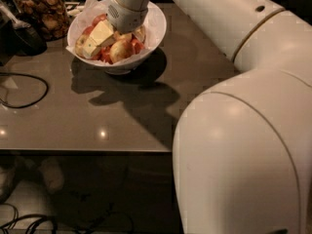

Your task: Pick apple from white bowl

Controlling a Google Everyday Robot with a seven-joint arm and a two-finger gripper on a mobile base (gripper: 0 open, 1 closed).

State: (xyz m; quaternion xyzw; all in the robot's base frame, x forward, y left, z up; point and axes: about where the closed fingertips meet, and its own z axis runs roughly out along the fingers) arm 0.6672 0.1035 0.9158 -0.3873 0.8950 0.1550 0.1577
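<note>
The apple [120,50], yellowish with a red blush, is sitting in the white bowl [157,22], toward the front of the pile, with other apples packed in all around it. The gripper [97,39] is down inside the bowl too, near its middle, its pale tips poking in among the fruit close to that apple. Honestly can't tell if it's open or closed on anything. Crinkled white paper [87,5] sticks up over the bowl's back-left rim. The big white arm [234,82] comes in from the bowl's right and fills that whole side. The bowl sits on a grey table [97,116]; a glass jar [41,11] of brown snacks stands just left of the bowl, and a black cable [43,86] loops front-left of it.
</note>
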